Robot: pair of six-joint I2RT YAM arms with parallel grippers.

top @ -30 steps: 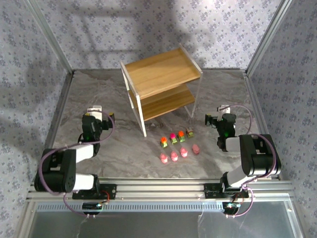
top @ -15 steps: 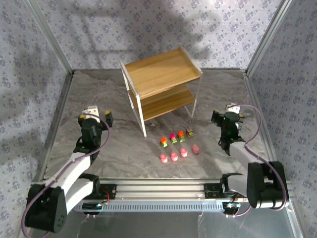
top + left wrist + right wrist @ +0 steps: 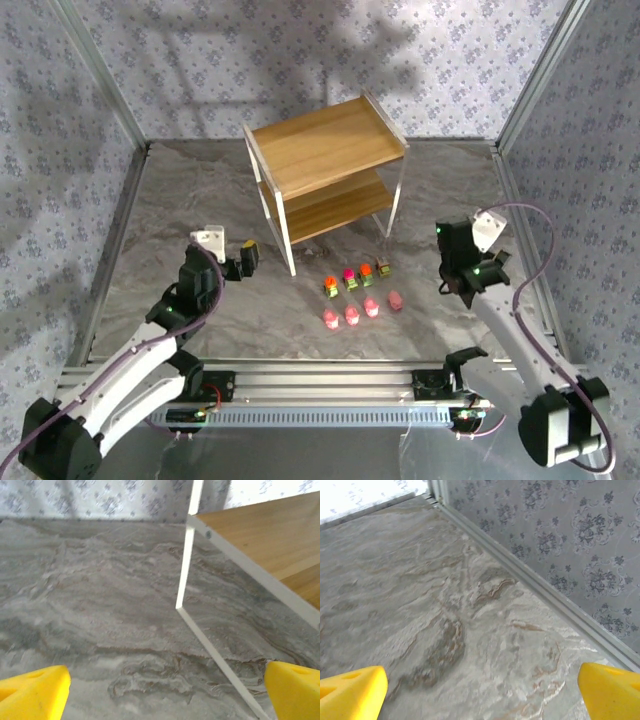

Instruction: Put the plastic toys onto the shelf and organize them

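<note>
The two-tier wooden shelf [image 3: 325, 150] with its white frame stands at the back middle of the table; its far left leg shows near the middle of the left wrist view and a board fills the right. Four little trucks [image 3: 355, 277] line up in front of it, with four pale-pink figures [image 3: 360, 312] in a row just nearer. My left gripper [image 3: 247, 258] hovers left of the shelf's front leg, open, its yellow fingertips [image 3: 32, 692] wide apart over bare table. My right gripper [image 3: 447, 240] hangs right of the toys, open, fingertips [image 3: 350, 692] spread over marble.
The marbled tabletop [image 3: 200, 200] is fenced by patterned walls; the right wall's metal base rail [image 3: 530, 575] runs close beside my right gripper. An aluminium rail [image 3: 320, 380] carrying the arm bases spans the near edge.
Both arms have risen and drawn slightly back. The left gripper swung right toward the shelf's front leg; the right wrist rose and shifted slightly right. The toys and shelf stayed put.
</note>
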